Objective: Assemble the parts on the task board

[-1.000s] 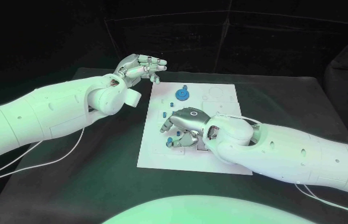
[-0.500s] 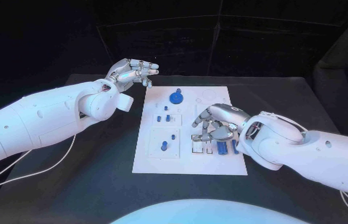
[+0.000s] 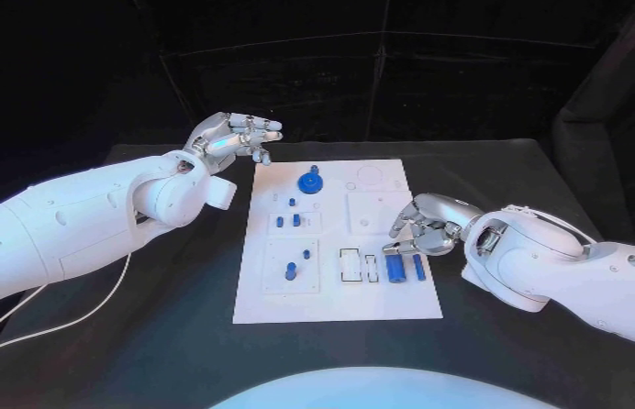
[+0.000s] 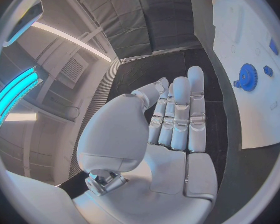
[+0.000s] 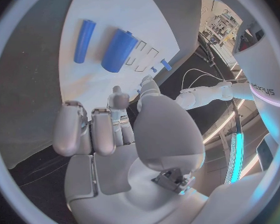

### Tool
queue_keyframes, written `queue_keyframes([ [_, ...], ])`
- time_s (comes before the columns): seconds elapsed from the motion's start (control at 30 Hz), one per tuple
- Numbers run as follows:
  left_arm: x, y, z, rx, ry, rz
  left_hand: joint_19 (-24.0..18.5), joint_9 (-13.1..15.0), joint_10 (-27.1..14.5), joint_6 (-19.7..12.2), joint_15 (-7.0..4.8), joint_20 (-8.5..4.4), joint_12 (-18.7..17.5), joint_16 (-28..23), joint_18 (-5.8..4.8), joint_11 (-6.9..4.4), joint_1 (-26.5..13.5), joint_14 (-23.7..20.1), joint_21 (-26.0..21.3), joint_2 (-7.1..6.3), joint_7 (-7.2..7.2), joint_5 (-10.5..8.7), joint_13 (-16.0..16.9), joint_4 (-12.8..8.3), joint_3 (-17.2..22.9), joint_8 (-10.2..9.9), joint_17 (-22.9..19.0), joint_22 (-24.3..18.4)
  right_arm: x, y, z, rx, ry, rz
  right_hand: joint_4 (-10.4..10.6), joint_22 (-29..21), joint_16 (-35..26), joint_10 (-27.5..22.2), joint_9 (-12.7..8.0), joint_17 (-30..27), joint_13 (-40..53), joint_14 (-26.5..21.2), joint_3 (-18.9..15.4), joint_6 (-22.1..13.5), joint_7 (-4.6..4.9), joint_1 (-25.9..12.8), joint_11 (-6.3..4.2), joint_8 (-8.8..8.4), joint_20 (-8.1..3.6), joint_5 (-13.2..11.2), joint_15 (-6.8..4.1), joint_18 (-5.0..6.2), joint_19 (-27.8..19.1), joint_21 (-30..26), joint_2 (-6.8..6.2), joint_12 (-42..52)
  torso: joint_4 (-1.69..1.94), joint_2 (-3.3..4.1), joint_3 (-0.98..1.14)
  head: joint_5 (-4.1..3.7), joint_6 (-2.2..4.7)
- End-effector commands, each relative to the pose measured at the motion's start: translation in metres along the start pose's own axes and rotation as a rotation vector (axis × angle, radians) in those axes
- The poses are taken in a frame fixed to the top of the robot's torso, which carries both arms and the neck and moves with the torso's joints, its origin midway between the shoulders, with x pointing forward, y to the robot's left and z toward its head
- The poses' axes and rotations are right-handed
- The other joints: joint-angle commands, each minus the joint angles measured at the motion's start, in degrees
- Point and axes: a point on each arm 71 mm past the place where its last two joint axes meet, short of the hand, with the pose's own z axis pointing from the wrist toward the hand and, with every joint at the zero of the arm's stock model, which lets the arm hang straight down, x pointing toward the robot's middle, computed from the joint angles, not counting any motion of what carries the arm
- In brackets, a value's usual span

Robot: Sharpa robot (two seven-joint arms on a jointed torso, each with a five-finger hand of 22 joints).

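The right hand [image 3: 426, 227] hovered with fingers curled, empty, beside two blue parts [image 3: 398, 269]. The left hand [image 3: 233, 138] was raised off the board [image 3: 339, 299], fingers loosely spread, holding nothing.

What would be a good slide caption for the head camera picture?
Two silver robot hands, left and right, flank a white task board carrying small blue parts, including a blue gear; neither hand holds anything.

Black table [image 3: 159, 336] (white task board [image 3: 338, 303] atop)
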Motion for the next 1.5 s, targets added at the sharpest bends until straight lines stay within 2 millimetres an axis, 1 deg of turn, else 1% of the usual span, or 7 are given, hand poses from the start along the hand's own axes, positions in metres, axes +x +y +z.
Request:
queue_keyframes([
  [0.03,0.001,-0.001,0.000,0.008,0.013,-0.009,-0.5,-0.1,-0.4,-0.2,0.07,0.02,0.2,0.0,0.78,-0.14,-0.1,-0.3,-0.3,-0.11,0.03,0.39,-0.1,-0.2,-0.3,0.2,-0.1,-0.1,0.001,-0.005,-0.001,0.081,0.019,-0.047,0.5,0.6,0.6,1.5,0.4,1.3,7.8,2.7,-0.9,0.1,-0.51,-1.9,-0.25,1.13,-0.45,0.2,-0.67,-0.60,0.2,0.5,-0.12,6.7,0.05,0.02,-0.06,-0.17,-0.08],
  [0.1,0.001,-0.001,0.000,0.008,0.012,-0.008,-0.5,-0.1,-0.4,-0.2,0.07,0.02,0.2,0.0,0.78,-0.14,-0.1,-0.3,-0.3,-0.11,0.03,0.39,-0.1,-0.2,-0.3,0.2,-0.1,-0.1,0.002,-0.005,-0.002,0.092,0.029,-0.058,0.6,0.6,0.9,2.1,0.9,2.0,10.5,2.8,-1.4,0.5,-0.76,-4.0,-0.37,1.93,-0.53,-0.5,-0.83,-0.61,0.2,0.6,-0.45,9.0,-0.01,0.02,-0.04,-0.15,-0.12],
  [0.2,0.001,-0.001,0.000,0.007,0.012,-0.008,-0.5,-0.1,-0.4,-0.2,0.09,0.04,0.2,0.0,0.77,-0.13,-0.2,-0.3,-0.3,-0.10,0.02,0.37,-0.1,-0.1,-0.4,0.2,-0.1,-0.1,0.003,-0.006,-0.002,0.105,0.042,-0.074,0.6,1.1,1.3,2.3,1.7,2.9,12.9,2.9,-1.2,0.9,-1.02,-5.1,-0.61,2.91,-0.71,-1.4,-1.01,-0.69,0.3,0.8,-0.94,10.9,-0.05,0.02,-0.03,-0.17,-0.25],
  [0.43,0.000,-0.001,0.000,0.007,0.012,-0.008,-0.5,-0.1,-0.4,-0.2,0.10,0.05,0.3,0.0,0.77,-0.13,-0.3,-0.3,-0.3,-0.09,0.02,0.37,-0.1,-0.1,-0.4,0.2,-0.2,-0.1,0.007,-0.007,-0.001,0.140,0.059,-0.129,0.7,1.6,1.7,2.3,3.3,3.9,15.2,3.0,-1.0,0.5,-1.20,-7.5,-0.76,4.19,-0.85,-1.5,-1.13,-0.80,0.5,1.1,-2.46,12.2,0.12,0.05,-0.10,-0.39,-0.43],
  [1.13,-0.002,0.000,-0.002,0.002,0.010,-0.007,-0.5,-0.1,-0.5,-0.2,0.12,0.09,0.4,0.1,0.76,-0.13,-0.5,-0.3,-0.4,-0.08,0.00,0.36,-0.1,0.0,-0.5,0.3,-0.2,-0.1,0.018,-0.005,0.004,0.166,0.098,-0.201,0.7,2.7,2.2,2.5,4.9,5.0,16.7,3.1,-0.3,0.5,-1.47,-9.0,-0.96,5.50,-0.92,0.0,-1.27,-0.99,0.8,1.6,-2.50,12.9,0.07,0.04,-0.11,-0.21,-0.72],
  [1.37,-0.002,0.000,-0.002,0.001,0.011,-0.007,-0.5,-0.1,-0.6,-0.3,0.16,0.14,0.5,0.1,0.76,-0.11,-0.8,-0.3,-0.4,-0.04,0.00,0.37,-0.1,0.2,-0.7,0.3,-0.3,-0.2,0.023,-0.004,0.006,0.163,0.107,-0.199,0.5,2.9,2.3,2.5,6.3,5.3,17.5,3.2,0.6,0.4,-1.66,-7.8,-1.14,6.34,-1.03,3.3,-1.40,-1.01,0.8,1.7,-0.92,12.9,-0.02,0.04,-0.03,-0.22,-0.81],
  [1.5,-0.002,0.000,-0.002,0.000,0.011,-0.008,-0.5,-0.1,-0.6,-0.3,0.16,0.14,0.5,0.1,0.76,-0.11,-0.8,-0.3,-0.4,-0.04,0.00,0.37,-0.1,0.2,-0.7,0.3,-0.3,-0.2,0.028,-0.004,0.007,0.167,0.120,-0.193,0.4,3.1,2.4,2.5,7.3,5.6,17.9,3.2,0.9,0.3,-1.81,-6.2,-1.26,6.87,-1.15,8.2,-1.50,-1.04,0.8,1.8,0.51,12.7,0.06,0.00,-0.13,-0.34,-0.91],
])
